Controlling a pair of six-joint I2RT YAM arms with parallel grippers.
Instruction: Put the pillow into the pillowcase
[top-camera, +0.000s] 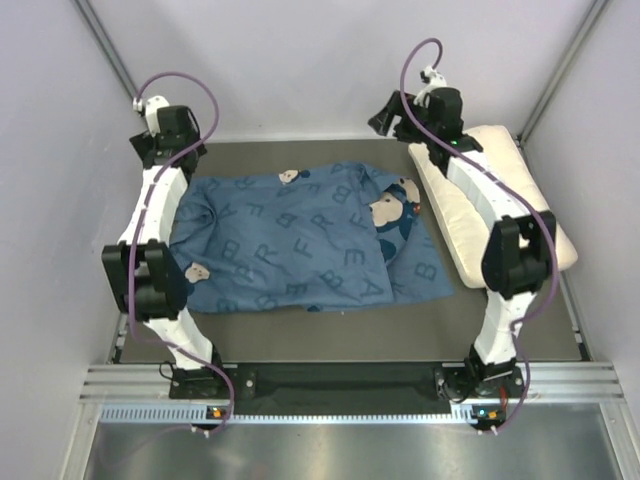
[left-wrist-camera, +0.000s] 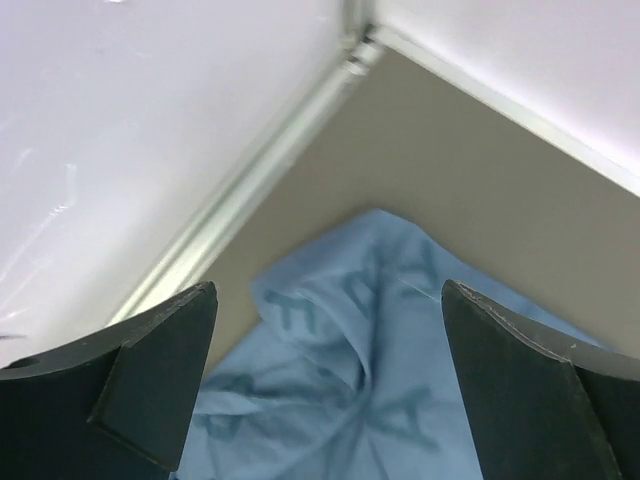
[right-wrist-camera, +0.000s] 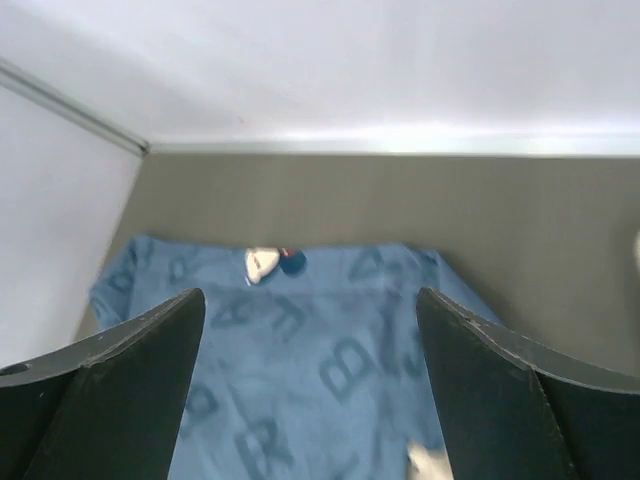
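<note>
The blue pillowcase (top-camera: 300, 240) lies crumpled across the middle of the table, with letters and mouse faces printed on it. The cream pillow (top-camera: 468, 215) lies at the right, beside the pillowcase and partly under my right arm. My left gripper (top-camera: 172, 152) is open and empty above the pillowcase's far left corner. In the left wrist view its jaws (left-wrist-camera: 328, 300) stand wide apart over the folded cloth (left-wrist-camera: 400, 340). My right gripper (top-camera: 392, 118) is open and empty near the far right edge. In the right wrist view its jaws (right-wrist-camera: 310, 300) frame the pillowcase (right-wrist-camera: 300, 370).
White enclosure walls (top-camera: 300, 60) close off the back and both sides. The olive table mat (top-camera: 330, 340) shows bare in front of the pillowcase. A metal rail (top-camera: 350, 385) with both arm bases runs along the near edge.
</note>
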